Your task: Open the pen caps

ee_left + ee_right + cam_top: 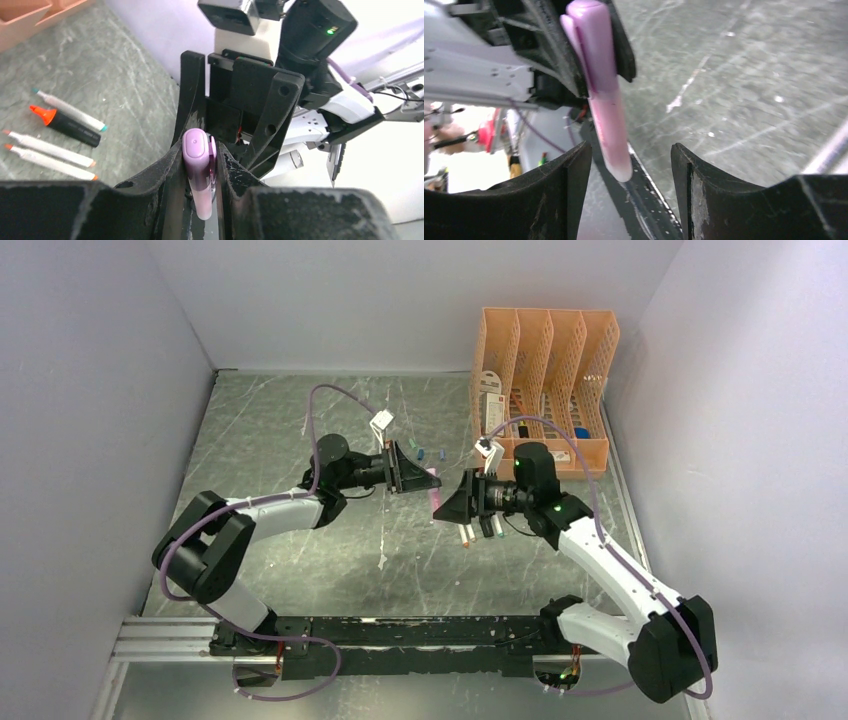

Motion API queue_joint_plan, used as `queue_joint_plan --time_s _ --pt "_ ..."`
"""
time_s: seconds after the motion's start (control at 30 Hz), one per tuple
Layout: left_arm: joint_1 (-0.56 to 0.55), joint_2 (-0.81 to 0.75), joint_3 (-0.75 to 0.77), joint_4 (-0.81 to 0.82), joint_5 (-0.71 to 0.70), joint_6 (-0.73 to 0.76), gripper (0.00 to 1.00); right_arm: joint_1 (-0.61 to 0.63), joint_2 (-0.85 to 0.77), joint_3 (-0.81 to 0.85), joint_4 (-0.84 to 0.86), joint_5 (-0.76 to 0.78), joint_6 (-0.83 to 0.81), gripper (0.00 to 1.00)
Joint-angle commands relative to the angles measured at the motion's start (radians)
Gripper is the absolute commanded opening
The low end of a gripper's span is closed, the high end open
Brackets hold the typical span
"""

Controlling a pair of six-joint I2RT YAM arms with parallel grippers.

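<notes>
Left pincer [200,150] clamps pink pen [197,175]; right pincer [630,150] spread, apparently untouching.

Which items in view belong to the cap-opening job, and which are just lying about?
Job: lilac-pink plastic pen, gripped by the left claw; open right claw facing it.
Lying about: loose white-barrelled marker pens; stubby black marker; peach mesh file organiser.

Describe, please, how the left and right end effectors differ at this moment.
The left end effector is shut on the pink pen; the right end effector is open, holding nothing. The left clamps the pen; the right only flanks its free end without touching. Both are black and face each other.
</notes>
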State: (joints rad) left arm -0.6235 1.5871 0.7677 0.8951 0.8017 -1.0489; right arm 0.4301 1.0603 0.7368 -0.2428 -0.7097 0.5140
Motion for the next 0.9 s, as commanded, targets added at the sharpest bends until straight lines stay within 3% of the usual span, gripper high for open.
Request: queue_joint_plan --time_s 0.0,0.23,0.33,0.43,0.5,0.7,0.87 --pt "0.004 0.017 -0.015 0.235 0.078 -0.067 0.18 -0.01 -0.038 -0.04 0.241 -0.212 0.134 0.59" --pt "0.003 0.042 -0.034 0.359 0.082 -0.133 0.18 -0.011 -0.01 -0.085 0.39 -0.245 0.243 0.49" --pt "0.001 0.039 -0.038 0.364 0.08 -0.133 0.18 -0.011 0.008 -0.088 0.422 -0.247 0.26 0.37" --pt "0.001 0.036 -0.045 0.376 0.078 -0.134 0.18 -0.011 0.023 -0.092 0.444 -0.247 0.272 0.13" --pt "-0.001 0.036 -0.047 0.391 0.074 -0.138 0.18 -0.01 0.029 -0.098 0.455 -0.25 0.278 0.07" --pt "0.0 0.02 -0.028 0.346 0.026 -0.084 0.18 -0.011 0.02 -0.139 0.46 -0.252 0.283 0.0" --pt "0.017 -0.009 0.058 0.211 -0.064 0.016 0.17 -0.011 -0.011 -0.194 0.452 -0.254 0.295 0.0"
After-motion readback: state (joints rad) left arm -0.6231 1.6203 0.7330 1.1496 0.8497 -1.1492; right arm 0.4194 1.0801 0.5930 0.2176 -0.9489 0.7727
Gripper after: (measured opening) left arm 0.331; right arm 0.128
